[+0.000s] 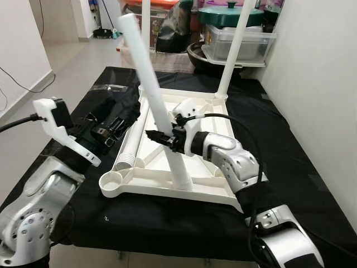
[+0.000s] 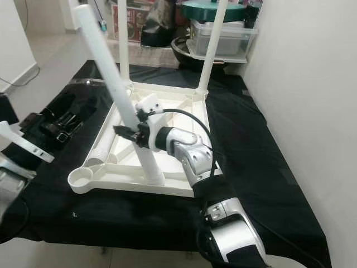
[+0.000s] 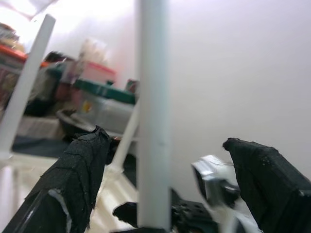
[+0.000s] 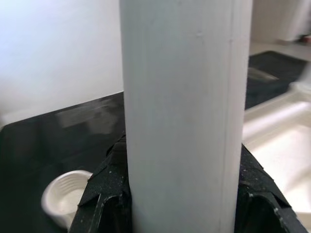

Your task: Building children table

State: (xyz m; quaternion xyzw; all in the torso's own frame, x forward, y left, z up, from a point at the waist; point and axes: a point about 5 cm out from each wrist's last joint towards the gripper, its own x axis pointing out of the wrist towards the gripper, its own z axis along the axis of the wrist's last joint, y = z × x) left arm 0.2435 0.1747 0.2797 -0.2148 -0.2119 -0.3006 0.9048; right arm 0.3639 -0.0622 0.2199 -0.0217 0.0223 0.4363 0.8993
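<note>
Before us a desk (image 1: 312, 167) draped in black cloth carries the white children's table (image 1: 162, 178), which lies upside down near the middle with its underside ribs showing. Two legs already stand upright in the far corner sockets (image 1: 237, 42), a third leg (image 1: 127, 148) lies flat along the tabletop's left edge, and the socket at the near left corner (image 1: 114, 181) sits empty. Our right gripper (image 1: 159, 137) has its fingers pinched on the tilted leg (image 1: 150, 89), low on the tube, whose foot rests at the near edge of the tabletop while its top leans toward the far left corner of the desk. In the right wrist view the tube (image 4: 182, 116) sits pressed between the black pads (image 4: 109, 187). Our left gripper (image 3: 165, 194) hangs over the desk by the tabletop's left edge, fingers spread wide with nothing between them. We judge the leg to be a light, stiff, hollow plastic tube with a smooth and rather slippery skin, so a low hold near the foot should steer it best, with the free gripper steadying the upper half if it sways; squeezing hard could dent the thin wall.
</note>
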